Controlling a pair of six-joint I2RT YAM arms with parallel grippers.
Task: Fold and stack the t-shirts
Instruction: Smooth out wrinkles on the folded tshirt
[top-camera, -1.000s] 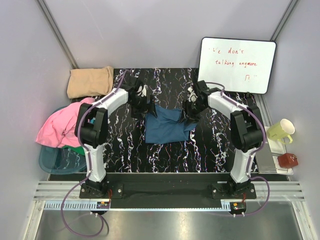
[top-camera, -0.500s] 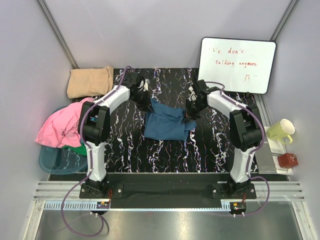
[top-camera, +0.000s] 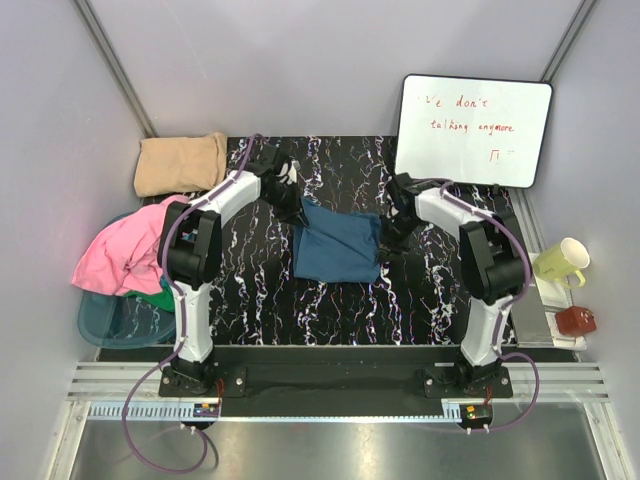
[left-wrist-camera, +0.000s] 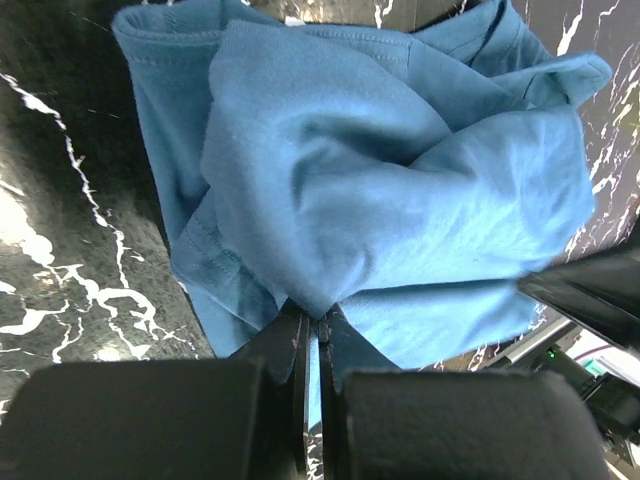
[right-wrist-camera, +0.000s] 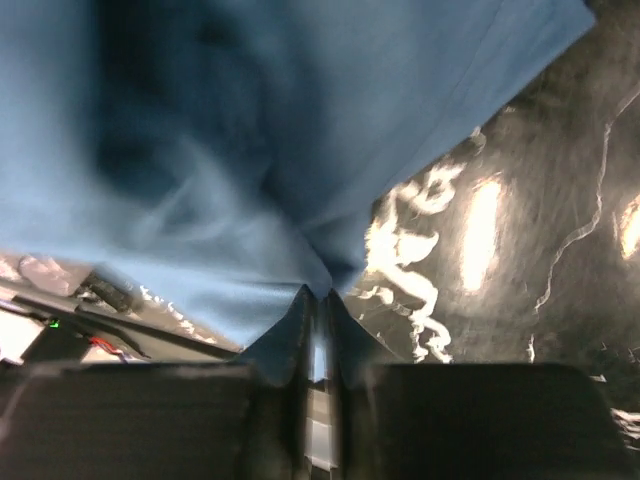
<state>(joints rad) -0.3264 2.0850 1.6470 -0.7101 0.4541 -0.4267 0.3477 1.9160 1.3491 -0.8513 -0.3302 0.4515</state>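
Note:
A dark teal-blue t-shirt (top-camera: 337, 250) lies bunched on the middle of the black marbled table, held at its left and right sides. My left gripper (top-camera: 299, 208) is shut on its upper left corner; in the left wrist view the cloth (left-wrist-camera: 380, 180) spreads out from between the closed fingertips of that gripper (left-wrist-camera: 318, 322). My right gripper (top-camera: 384, 228) is shut on the right edge, below the upper right corner, and the right wrist view shows blue cloth (right-wrist-camera: 250, 150) pinched at the tips of the right gripper (right-wrist-camera: 321, 294). A folded tan-beige t-shirt (top-camera: 180, 163) lies at the back left.
A pink t-shirt (top-camera: 120, 255) and a green one (top-camera: 152, 298) lie in a teal basket (top-camera: 105, 318) at the left. A whiteboard (top-camera: 472, 130) leans at the back right. A pale yellow mug (top-camera: 561, 262) and a small red box (top-camera: 575, 320) stand at the right edge.
Both grippers have shut on the blue t-shirt's left and right sides and shifted slightly to the right. The cloth spreads no wider between them.

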